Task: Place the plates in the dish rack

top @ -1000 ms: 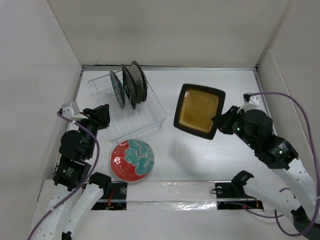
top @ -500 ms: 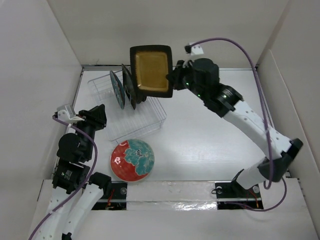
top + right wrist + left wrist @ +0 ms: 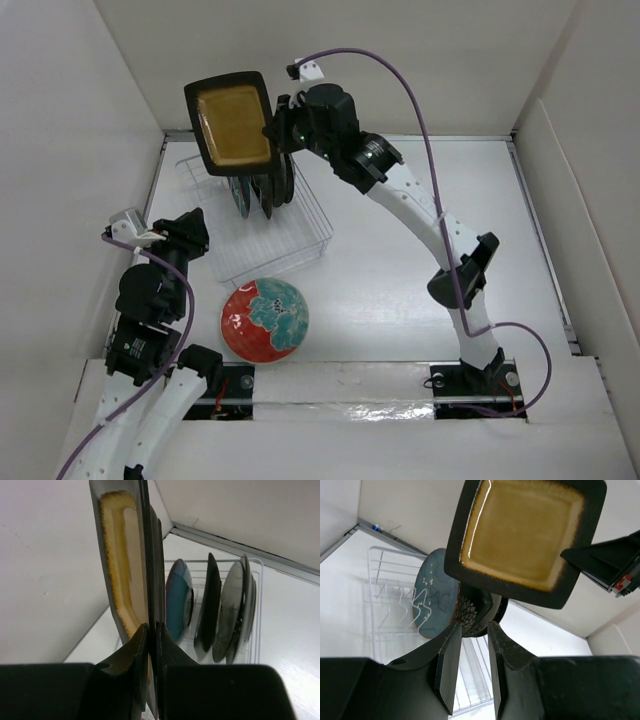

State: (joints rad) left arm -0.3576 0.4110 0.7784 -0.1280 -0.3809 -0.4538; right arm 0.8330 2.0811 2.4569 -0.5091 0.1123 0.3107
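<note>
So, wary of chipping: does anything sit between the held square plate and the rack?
Yes: the standing plates in the dish rack sit right below the black-gold square plate in the right gripper; slots beside them look free.

a white surface sits inside a plain white box, with a back wall, a left wall and a right wall at its edges. a thin dark seam runs where the back wall meets the surface. along the near edge lies a glossy clear strip, wrinkled and catching the light. the left wrist view shows a small blue dot on the corner seam, with a thin dark wire just beside it.
</note>
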